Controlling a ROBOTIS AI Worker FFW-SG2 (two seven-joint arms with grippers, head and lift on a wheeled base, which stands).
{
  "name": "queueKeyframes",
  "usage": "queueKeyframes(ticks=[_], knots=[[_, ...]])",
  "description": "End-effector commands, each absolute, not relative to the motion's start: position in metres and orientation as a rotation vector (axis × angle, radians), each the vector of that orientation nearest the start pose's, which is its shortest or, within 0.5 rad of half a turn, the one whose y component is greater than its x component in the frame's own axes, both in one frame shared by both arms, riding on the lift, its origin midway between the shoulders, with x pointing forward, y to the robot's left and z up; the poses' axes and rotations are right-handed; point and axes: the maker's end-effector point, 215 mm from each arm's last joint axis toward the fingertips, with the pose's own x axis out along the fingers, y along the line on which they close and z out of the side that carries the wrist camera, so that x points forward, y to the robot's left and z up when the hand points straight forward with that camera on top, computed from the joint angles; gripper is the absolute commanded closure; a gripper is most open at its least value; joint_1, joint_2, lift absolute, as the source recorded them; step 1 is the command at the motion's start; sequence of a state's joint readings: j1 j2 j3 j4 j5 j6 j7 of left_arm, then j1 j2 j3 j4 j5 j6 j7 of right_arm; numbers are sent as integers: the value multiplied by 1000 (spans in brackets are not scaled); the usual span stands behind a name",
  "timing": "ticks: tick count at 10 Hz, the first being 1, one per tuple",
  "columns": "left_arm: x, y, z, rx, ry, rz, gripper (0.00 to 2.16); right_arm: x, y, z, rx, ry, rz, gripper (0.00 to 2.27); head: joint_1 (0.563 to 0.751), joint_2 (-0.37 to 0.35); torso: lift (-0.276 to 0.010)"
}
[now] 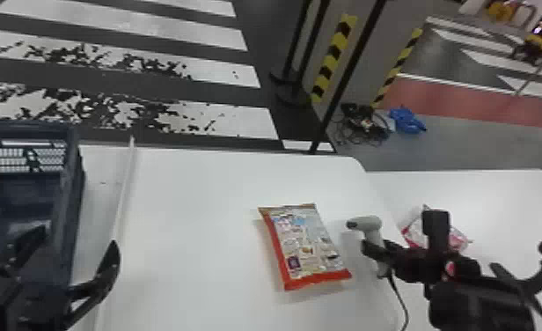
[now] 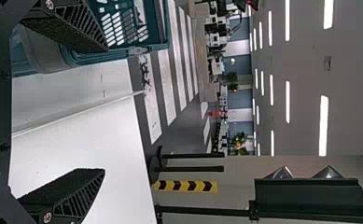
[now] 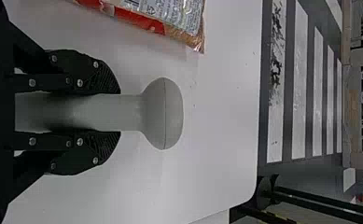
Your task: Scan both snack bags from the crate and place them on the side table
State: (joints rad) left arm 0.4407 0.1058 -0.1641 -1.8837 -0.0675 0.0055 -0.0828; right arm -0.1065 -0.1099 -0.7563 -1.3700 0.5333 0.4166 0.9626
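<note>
- Right pincer (image 1: 375, 251): closed around the handle of the grey scanner (image 1: 367, 223), which is upright, head on top.
- Orange-edged snack bag (image 1: 307, 246): lying flat on the front worktop (image 1: 195, 211), near the scanner.
- Second snack bag (image 1: 415, 231): on the side worktop (image 1: 503, 198), partly hidden by the right arm.
- Left pincer (image 1: 80, 246): spread, gripping nothing, by the crate (image 1: 74, 193).

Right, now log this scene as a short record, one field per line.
Right gripper: fingers closed on the scanner's handle
Scanner: grey, upright, head uppermost, cable hanging from the handle
Left gripper: open, nothing between its fingers
Nearer snack bag: red-edged, lying flat on the white table, between crate and scanner
Other snack bag: on the side table, partly behind the right arm
</note>
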Motion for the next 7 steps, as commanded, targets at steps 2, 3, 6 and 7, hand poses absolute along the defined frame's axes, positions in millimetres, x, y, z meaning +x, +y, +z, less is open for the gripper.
queueKeyframes(ticks=[2, 3, 6, 7], knots=[[440, 133, -409, 100, 141, -278, 83, 449, -511, -520, 0, 710, 94, 2226, 695, -350, -98], [440, 133, -409, 99, 141, -280, 83, 449, -512, -520, -1, 710, 92, 2226, 695, -350, -98], [440, 133, -409, 101, 141, -280, 83, 448, -511, -522, 6, 714, 92, 2145, 695, -350, -98], [440, 133, -409, 101, 141, -280, 83, 447, -511, -522, 3, 715, 93, 2142, 695, -350, -98]])
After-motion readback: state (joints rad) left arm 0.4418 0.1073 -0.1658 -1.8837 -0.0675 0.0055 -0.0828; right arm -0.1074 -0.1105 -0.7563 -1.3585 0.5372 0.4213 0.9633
